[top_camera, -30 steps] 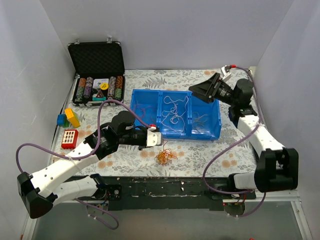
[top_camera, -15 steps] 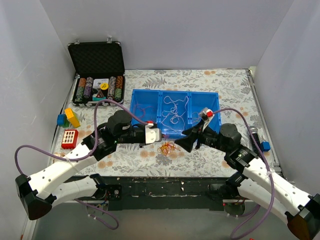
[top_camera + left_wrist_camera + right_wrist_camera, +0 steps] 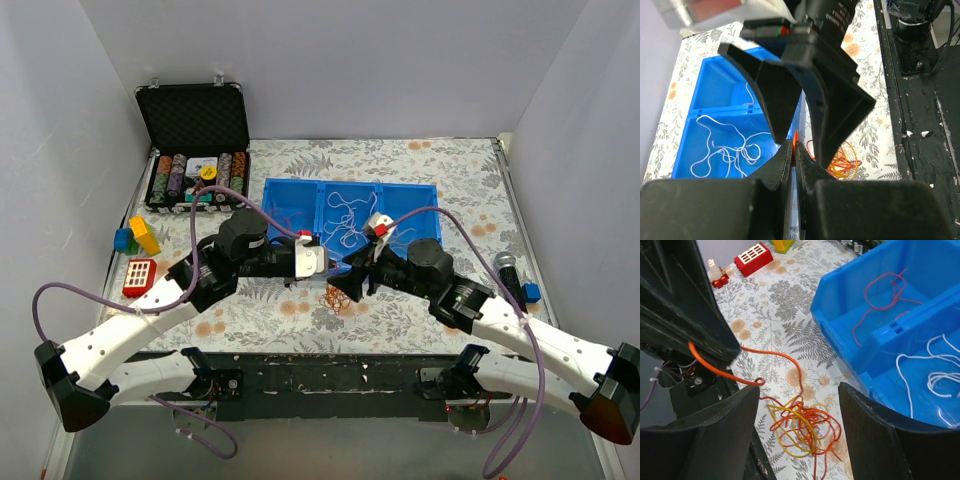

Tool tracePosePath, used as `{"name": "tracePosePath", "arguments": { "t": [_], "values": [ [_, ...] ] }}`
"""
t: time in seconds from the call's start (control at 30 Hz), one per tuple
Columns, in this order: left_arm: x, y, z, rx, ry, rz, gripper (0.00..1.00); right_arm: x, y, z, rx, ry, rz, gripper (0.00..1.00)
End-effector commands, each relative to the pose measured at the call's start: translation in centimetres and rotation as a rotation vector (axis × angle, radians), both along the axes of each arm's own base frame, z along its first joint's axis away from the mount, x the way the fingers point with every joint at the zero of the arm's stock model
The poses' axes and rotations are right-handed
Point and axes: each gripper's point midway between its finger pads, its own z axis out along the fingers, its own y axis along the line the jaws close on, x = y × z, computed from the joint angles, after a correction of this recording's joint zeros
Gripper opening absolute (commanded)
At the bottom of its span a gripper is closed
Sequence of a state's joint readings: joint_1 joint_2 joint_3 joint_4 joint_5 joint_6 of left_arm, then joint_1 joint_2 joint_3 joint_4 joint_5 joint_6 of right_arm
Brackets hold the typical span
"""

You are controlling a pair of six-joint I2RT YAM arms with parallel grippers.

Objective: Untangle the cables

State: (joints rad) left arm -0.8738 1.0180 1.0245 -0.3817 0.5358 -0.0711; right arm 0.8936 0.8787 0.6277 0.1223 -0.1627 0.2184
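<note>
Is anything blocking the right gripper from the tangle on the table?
Nothing visible. The right gripper hangs open over the tangle; the left gripper, shut on an orange strand, sits beside it, not between.

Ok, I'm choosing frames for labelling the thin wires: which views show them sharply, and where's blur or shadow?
Top external: even light, sharp, but the orange tangle is tiny and partly hidden. Left wrist: the close jaws are dark and soft; the white wire reads clearly. Right wrist: best, tangle crisp, no glare.

Blue bin (image 3: 410, 187), chip case (image 3: 192, 118), toy blocks (image 3: 137, 236)
</note>
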Motion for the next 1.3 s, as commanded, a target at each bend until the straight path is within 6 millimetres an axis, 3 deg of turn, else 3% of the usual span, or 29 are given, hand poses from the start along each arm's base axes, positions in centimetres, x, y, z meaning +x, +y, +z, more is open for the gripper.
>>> {"name": "tracePosePath", "arguments": {
  "t": [0.0,0.1,0.23,0.37,0.6,0.77,1.07,1.27],
  "values": [
    [-0.4,-0.5,2.1,-0.034,-0.017,-0.037,0.0,0.7,2.0,3.3,0.04,-0.104,0.003,0.71],
    [-0.6,-0.5,2.5,-0.04,-0.017,-0.044,0.0,1.0,2.7,3.6,0.054,-0.108,0.001,0.66],
    [-0.7,-0.5,3.7,-0.061,-0.027,-0.047,0.0,1.7,3.0,2.4,0.033,-0.088,-0.028,0.55],
    [-1.2,-0.7,5.8,-0.1,-0.024,-0.064,0.0,2.1,3.0,1.1,0.027,-0.065,-0.055,0.47],
    [-1.9,-1.1,10.2,-0.181,-0.009,-0.091,0.0,1.3,3.6,0.5,0.047,-0.027,-0.017,0.35],
    [-1.6,-1.3,14.3,-0.257,-0.061,-0.082,0.0,0.5,3.5,-2.0,0.011,0.029,-0.002,0.32],
    [-0.5,-0.8,23.7,-0.427,-0.263,-0.031,0.0,-1.9,1.2,-9.5,-0.112,0.141,-0.016,0.3],
    [-0.3,-0.5,26.4,-0.471,-0.325,-0.016,0.0,-2.6,0.0,-11.6,-0.161,0.168,-0.033,0.27]
  ]
}}
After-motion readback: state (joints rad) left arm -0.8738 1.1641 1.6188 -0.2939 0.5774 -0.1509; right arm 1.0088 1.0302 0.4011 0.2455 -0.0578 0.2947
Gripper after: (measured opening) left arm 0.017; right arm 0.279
